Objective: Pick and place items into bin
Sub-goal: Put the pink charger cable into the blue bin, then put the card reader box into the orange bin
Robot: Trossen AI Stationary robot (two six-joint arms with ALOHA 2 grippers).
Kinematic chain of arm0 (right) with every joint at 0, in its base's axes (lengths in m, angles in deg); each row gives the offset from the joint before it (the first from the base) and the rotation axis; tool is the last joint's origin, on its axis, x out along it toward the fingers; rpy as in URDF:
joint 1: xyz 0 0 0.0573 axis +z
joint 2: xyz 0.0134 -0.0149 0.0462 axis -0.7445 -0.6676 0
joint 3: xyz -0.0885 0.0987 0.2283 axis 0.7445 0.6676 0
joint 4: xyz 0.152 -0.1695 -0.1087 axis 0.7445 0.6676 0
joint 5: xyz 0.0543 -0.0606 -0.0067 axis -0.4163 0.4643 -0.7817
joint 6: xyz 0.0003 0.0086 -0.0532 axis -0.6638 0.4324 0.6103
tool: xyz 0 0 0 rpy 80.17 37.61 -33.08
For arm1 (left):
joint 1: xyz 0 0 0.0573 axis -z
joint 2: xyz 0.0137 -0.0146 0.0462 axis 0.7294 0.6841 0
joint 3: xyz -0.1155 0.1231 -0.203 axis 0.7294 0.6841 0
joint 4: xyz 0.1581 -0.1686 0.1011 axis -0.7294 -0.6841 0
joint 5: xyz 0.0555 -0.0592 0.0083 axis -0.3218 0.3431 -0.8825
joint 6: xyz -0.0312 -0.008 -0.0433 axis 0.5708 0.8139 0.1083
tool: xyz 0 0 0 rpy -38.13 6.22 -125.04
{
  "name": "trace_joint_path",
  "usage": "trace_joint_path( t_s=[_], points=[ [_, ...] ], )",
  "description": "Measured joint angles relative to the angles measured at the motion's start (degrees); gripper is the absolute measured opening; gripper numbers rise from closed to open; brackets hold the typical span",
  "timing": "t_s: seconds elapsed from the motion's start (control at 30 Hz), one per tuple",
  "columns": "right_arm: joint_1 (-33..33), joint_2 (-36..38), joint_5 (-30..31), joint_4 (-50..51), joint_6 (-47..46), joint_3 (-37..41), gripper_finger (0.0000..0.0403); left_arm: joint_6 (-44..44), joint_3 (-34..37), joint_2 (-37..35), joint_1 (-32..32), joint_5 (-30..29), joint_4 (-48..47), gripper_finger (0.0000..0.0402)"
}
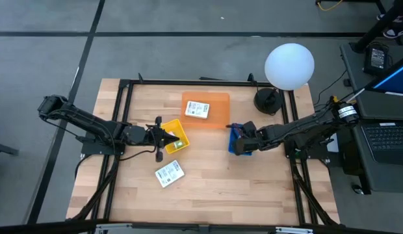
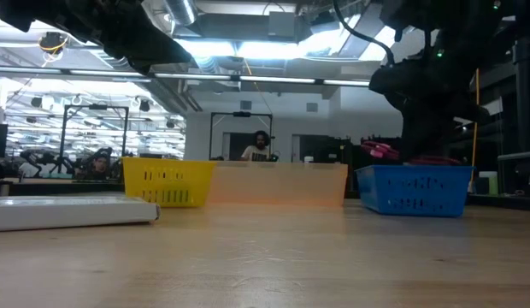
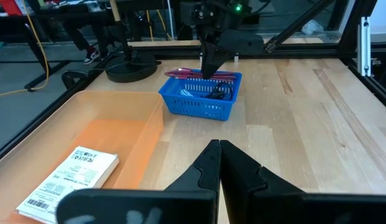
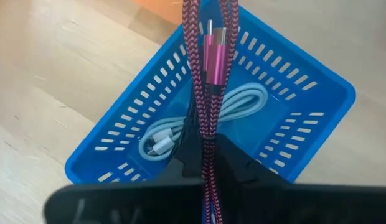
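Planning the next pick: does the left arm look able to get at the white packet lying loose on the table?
Probably yes: the white packet lies uncovered on bare wood just beside the left gripper, whose jaws are shut and empty.

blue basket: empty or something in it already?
Not empty. The right wrist view shows a coiled white cable lying on the floor of the blue basket, with the right tool shut on a dark red braided cord above it.

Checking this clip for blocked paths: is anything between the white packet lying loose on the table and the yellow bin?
Nothing visible does. The white packet lies on bare wood just in front of the yellow bin, with no object between them. The shut left gripper hangs over that bin; the right gripper holds a red cord over the blue basket.
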Motion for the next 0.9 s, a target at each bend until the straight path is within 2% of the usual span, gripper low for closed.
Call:
trace_joint_path(
  t_s=[0.47, 0.7, 0.9],
  points=[
    [0.0, 0.0, -1.8, 0.0, 1.5, 0.0, 0.0089, 0.0, 0.0, 0.0, 0.0, 0.0, 0.0, 0.0004],
    [0.0, 0.0, -1.2, 0.2, 8.1, -1.9, 0.0107, 0.0, 0.0, 0.0, 0.0, 0.0, 0.0, 0.0004],
    [0.0, 0.0, 2.4, 0.0, 16.5, -5.8, 0.0108, 0.2, 0.0, 0.0, 0.0, 0.0, 0.0, 0.0004]
  ],
)
